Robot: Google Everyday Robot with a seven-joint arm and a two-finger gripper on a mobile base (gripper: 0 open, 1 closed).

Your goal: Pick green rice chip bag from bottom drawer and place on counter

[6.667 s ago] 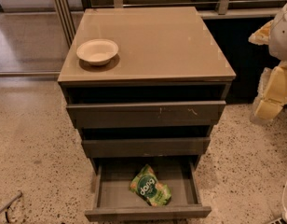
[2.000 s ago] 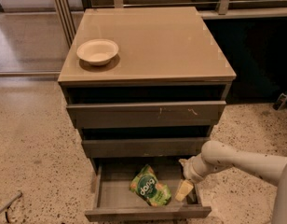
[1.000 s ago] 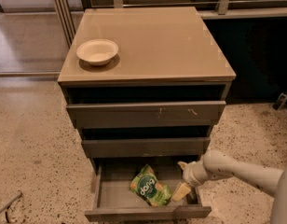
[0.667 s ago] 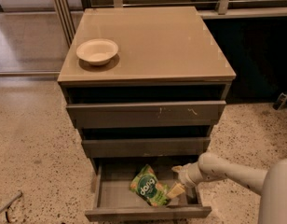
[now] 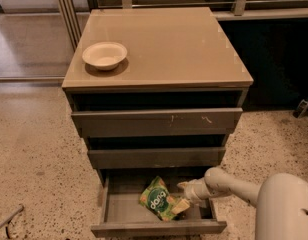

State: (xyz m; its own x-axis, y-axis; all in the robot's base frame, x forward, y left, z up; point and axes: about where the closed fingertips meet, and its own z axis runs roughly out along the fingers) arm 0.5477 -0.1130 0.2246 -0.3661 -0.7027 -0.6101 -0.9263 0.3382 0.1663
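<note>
Gripper point(image 5: 181, 204) at right of bottom drawer point(image 5: 159, 228), left part free, middle drawer point(image 5: 156, 157) overhanging rear.

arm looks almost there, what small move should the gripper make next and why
Probably ease the gripper slightly left onto the crinkly green rice chip bag. It sits at the bag's right edge inside the open grey-brown bottom drawer, and the bag lies on the drawer floor, not yet lifted toward the glossy tan counter.
</note>
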